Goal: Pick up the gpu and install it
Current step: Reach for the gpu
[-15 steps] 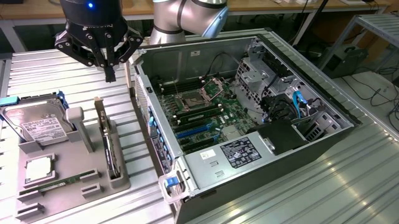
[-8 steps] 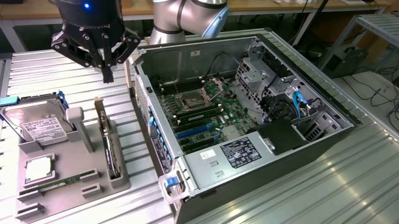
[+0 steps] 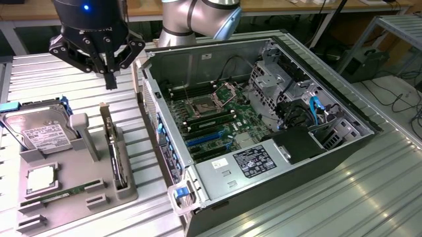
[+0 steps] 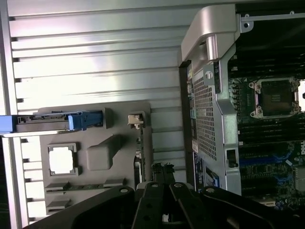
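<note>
Ribbed bare metal on the bench (image 3: 343, 197), bright with glare. Dull grey sheet metal for the computer case (image 3: 218, 173), perforated on one wall. Matt grey plastic in the holder tray (image 3: 69, 170). Shiny silver metal and a white paper label on the hard drive (image 3: 39, 131). Satin black on the hand (image 3: 110, 85).

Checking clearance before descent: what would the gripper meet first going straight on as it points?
Probably the gpu standing in the tray, or the tray's edge beside it; depth is unclear.
</note>
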Available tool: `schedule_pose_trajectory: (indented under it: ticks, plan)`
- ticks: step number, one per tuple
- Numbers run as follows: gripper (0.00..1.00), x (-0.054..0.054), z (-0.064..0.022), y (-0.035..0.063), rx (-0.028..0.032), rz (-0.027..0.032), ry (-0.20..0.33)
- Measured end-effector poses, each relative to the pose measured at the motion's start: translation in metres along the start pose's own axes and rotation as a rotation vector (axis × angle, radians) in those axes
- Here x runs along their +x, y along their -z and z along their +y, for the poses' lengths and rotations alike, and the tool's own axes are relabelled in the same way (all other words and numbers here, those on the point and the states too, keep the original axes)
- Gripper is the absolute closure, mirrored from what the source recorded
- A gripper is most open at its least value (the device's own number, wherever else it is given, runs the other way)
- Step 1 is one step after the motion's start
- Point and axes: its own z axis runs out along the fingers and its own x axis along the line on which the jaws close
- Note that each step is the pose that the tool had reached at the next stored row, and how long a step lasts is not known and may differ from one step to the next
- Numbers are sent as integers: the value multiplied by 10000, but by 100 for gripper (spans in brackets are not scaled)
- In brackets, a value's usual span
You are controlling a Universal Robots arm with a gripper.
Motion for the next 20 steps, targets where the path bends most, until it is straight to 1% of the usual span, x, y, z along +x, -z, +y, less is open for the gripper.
schedule_pose_trajectory:
  ticks: [4,20]
  plan:
    - [89,35,-31,2,0,0,-1]
    - [89,264,-188,14,0,0,-1]
